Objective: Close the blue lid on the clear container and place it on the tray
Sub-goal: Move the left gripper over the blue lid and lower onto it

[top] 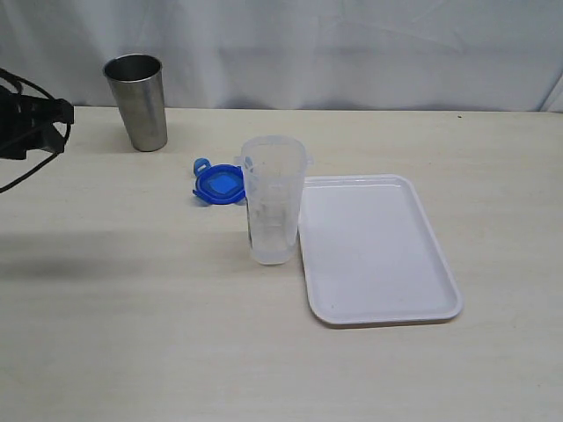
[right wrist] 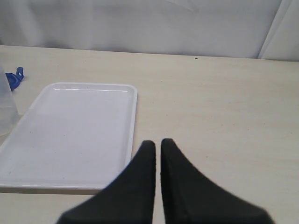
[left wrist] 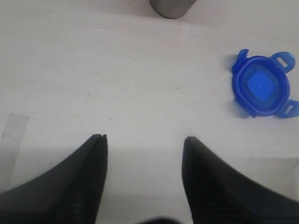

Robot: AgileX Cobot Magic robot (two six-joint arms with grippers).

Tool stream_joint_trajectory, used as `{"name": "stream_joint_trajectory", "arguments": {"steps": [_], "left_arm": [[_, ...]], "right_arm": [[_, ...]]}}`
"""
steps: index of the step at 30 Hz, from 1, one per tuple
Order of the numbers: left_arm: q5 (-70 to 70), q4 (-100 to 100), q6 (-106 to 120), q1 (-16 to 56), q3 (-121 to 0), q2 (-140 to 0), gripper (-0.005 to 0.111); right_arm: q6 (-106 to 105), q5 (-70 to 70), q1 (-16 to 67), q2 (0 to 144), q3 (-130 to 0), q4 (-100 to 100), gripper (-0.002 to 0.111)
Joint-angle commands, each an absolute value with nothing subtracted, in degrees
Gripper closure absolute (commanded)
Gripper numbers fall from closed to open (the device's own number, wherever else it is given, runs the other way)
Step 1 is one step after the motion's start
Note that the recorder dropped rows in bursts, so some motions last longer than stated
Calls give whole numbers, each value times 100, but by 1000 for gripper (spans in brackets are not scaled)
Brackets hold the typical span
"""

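Observation:
The blue lid (top: 218, 184) lies flat on the table just behind and to the left of the clear container (top: 274, 202), which stands upright without a lid beside the left edge of the white tray (top: 378, 251). In the left wrist view the lid (left wrist: 262, 88) lies off to one side of my left gripper (left wrist: 144, 137), which is open above bare table with nothing between its fingers. My right gripper (right wrist: 158, 141) is shut and empty, near the tray (right wrist: 70, 130); that view also catches an edge of the container (right wrist: 5, 107) and of the lid (right wrist: 15, 77).
A steel cup (top: 137, 101) stands at the back left, with its base showing in the left wrist view (left wrist: 173, 7). My left arm (top: 31, 123) hangs at the far left edge. A white curtain backs the table.

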State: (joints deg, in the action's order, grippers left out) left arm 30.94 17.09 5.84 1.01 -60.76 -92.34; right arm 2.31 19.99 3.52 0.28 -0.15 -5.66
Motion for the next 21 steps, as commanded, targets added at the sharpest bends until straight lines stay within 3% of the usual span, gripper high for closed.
{"name": "stream_joint_trajectory", "arguments": {"steps": [1,10,21], "left_arm": [[2994,2412,1111,148,-6106,-9556,60],[3228,5911,4976,443,-6430,-10696,60],[2233,6202,7765,1223,-6841,-11688,60]], "right_arm": [[241,1980,351,0,0,-529,104],[241,1980,351,0,0,-529,104],[241,1980,351,0,0,-529,104]]}}
